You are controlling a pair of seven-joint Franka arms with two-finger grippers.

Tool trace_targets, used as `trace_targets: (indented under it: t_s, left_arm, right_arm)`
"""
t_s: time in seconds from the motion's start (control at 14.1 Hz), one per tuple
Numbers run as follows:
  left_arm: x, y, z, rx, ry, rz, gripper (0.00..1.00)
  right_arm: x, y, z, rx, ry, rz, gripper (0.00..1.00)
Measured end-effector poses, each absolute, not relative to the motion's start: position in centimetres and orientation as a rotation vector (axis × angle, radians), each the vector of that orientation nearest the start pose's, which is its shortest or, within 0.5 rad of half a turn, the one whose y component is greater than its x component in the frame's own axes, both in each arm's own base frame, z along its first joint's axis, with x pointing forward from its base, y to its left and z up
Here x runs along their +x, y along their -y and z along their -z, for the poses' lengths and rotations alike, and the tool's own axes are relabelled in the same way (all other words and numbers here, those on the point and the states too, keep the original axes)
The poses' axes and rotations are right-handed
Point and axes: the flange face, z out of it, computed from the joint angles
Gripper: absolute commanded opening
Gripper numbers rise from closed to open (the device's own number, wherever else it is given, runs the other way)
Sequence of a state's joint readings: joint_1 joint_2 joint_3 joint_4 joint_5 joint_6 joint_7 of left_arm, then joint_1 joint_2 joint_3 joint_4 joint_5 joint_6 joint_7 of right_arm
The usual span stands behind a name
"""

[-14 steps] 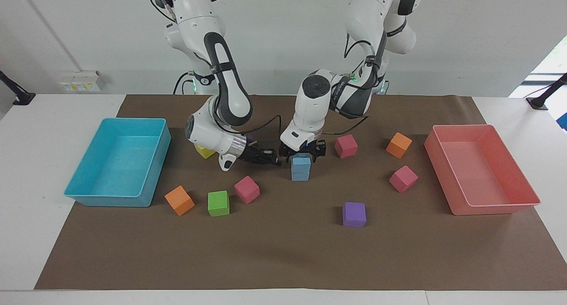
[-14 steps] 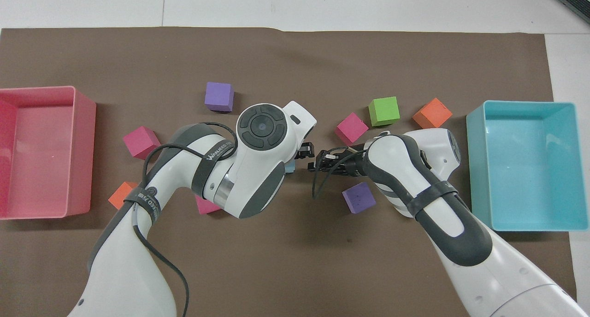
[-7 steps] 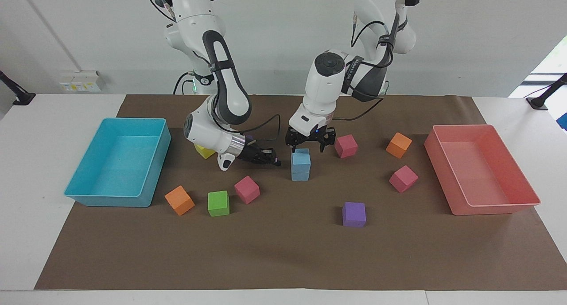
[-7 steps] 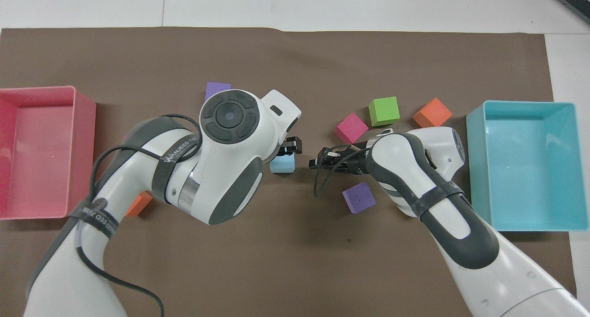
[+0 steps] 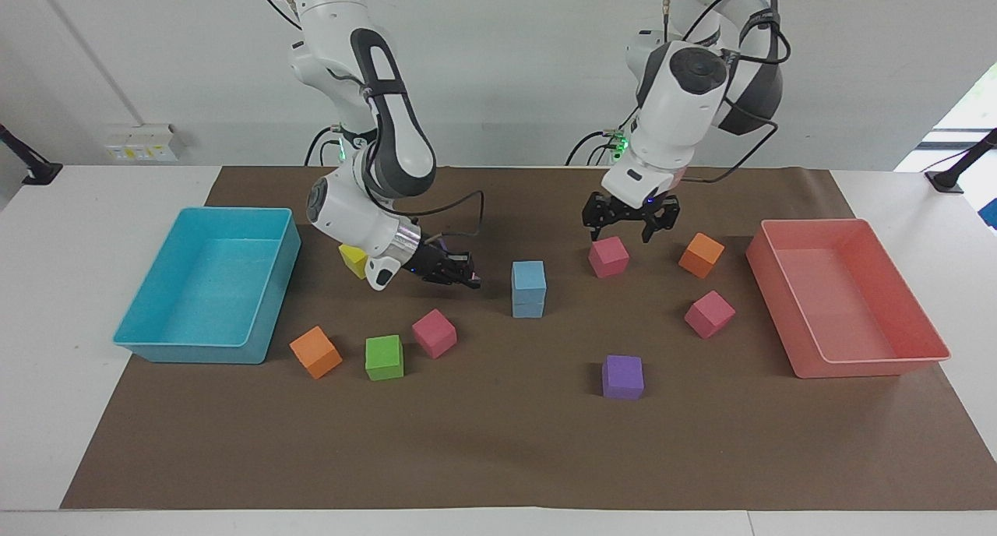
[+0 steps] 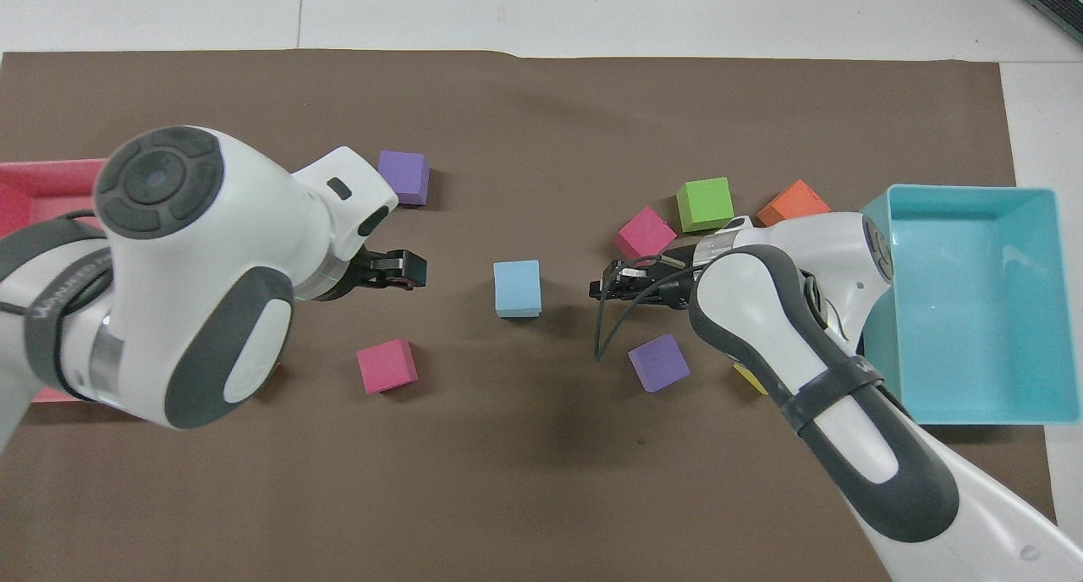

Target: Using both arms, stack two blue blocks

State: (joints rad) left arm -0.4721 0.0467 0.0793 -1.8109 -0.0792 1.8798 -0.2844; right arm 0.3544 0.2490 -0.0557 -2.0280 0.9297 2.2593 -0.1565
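Two light blue blocks stand stacked in the middle of the brown mat, the upper blue block point(image 5: 529, 274) point(image 6: 517, 287) squarely on the lower blue block point(image 5: 528, 308). Nothing touches the stack. My left gripper point(image 5: 629, 228) point(image 6: 410, 269) hangs open and empty in the air, over the mat close to a pink cube point(image 5: 608, 256), toward the left arm's end from the stack. My right gripper point(image 5: 466, 277) point(image 6: 602, 288) is held low and sideways, pointing at the stack from the right arm's end, with a clear gap to it.
A turquoise tray point(image 5: 195, 353) stands at the right arm's end, a pink tray point(image 5: 864, 358) at the left arm's end. Loose cubes lie around: pink point(image 5: 709, 314) point(image 5: 434, 333), orange point(image 5: 701, 255) point(image 5: 315, 351), green point(image 5: 384, 357), purple point(image 5: 622, 376), yellow point(image 5: 354, 261).
The left gripper has risen off the upper blue block and swung away toward the left arm's end. The right gripper has drawn back slightly from the stack. The stack stays put.
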Motion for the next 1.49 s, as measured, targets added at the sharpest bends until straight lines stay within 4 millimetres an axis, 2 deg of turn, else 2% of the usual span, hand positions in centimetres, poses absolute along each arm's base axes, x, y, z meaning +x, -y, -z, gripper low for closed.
trace_targets:
  t_s: [0.07, 0.36, 0.5, 0.64, 0.78, 0.92, 1.07, 1.21, 1.35, 1.49]
  left_arm:
    - [53.7, 20.7, -51.7, -3.215, -0.158, 0.002, 1.0]
    - [55.8, 12.7, -54.2, -3.214, -0.242, 0.078, 1.0]
    - [56.3, 9.6, -56.1, -3.211, -0.253, 0.086, 1.0]
    - [56.4, 7.7, -58.2, -3.211, -0.244, 0.088, 1.0]
    - [56.3, 6.2, -59.9, -3.214, -0.209, 0.085, 1.0]
    - [56.0, 3.9, -61.0, -3.214, -0.199, 0.047, 1.0]
    - [55.6, 1.4, -62.0, -3.211, -0.236, 0.019, 1.0]
    - [55.2, 0.4, -62.5, -3.212, -0.249, -0.011, 1.0]
    - [54.9, 1.4, -62.4, -3.211, -0.281, -0.05, 1.0]
    - [54.2, 2.8, -62.1, -3.207, -0.325, -0.134, 1.0]
  right_arm:
    - [56.6, -19.6, -34.4, -2.491, -0.199, -0.069, 1.0]
    - [57.1, -19.3, -37.6, -2.647, -0.162, -0.011, 1.0]
    - [57.2, -18.7, -38.7, -2.74, -0.109, 0.029, 1.0]
    - [57.3, -18.0, -40.2, -2.864, -0.015, 0.076, 1.0]
    - [57.8, -16.9, -42.8, -2.953, 0.07, 0.066, 1.0]
    - [58.4, -15.7, -45.2, -3.03, 0.126, 0.073, 1.0]
    - [58.8, -14.6, -46.6, -3.081, 0.15, 0.075, 1.0]
    - [59.0, -13.7, -47.9, -3.092, 0.136, 0.08, 1.0]
    - [59.2, -11.6, -49.7, -3.09, 0.084, 0.113, 1.0]
    - [58.7, -8.5, -52.2, -3.087, 0.012, 0.135, 1.0]
